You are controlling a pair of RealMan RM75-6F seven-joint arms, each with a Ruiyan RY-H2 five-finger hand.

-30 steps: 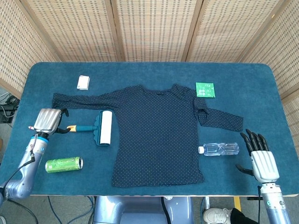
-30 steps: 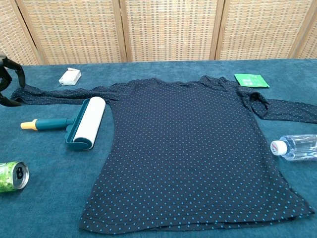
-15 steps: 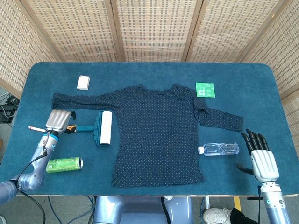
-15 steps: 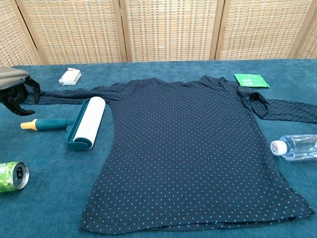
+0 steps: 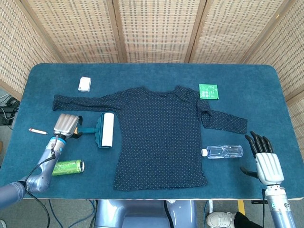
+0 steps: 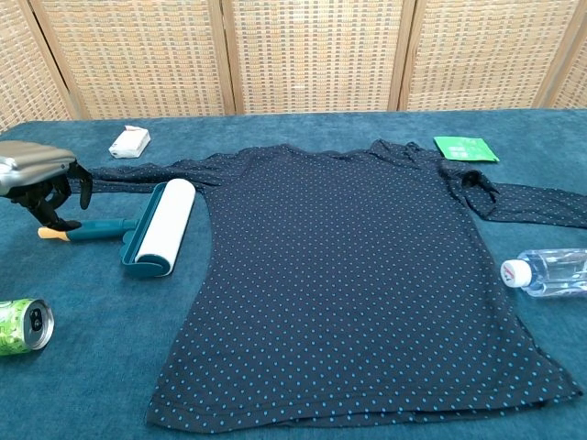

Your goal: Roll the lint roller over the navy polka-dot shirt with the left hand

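While the left hand (image 6: 41, 179) hovers empty, fingers curled down over the handle, the lint roller (image 6: 158, 227) lies left of frame centre, handle pointing left toward it

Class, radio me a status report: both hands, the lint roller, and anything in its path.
Left hand over the teal-handled white lint roller, grip unclear. Right hand open, idle. Roller beside the navy polka-dot shirt, no obstruction between.
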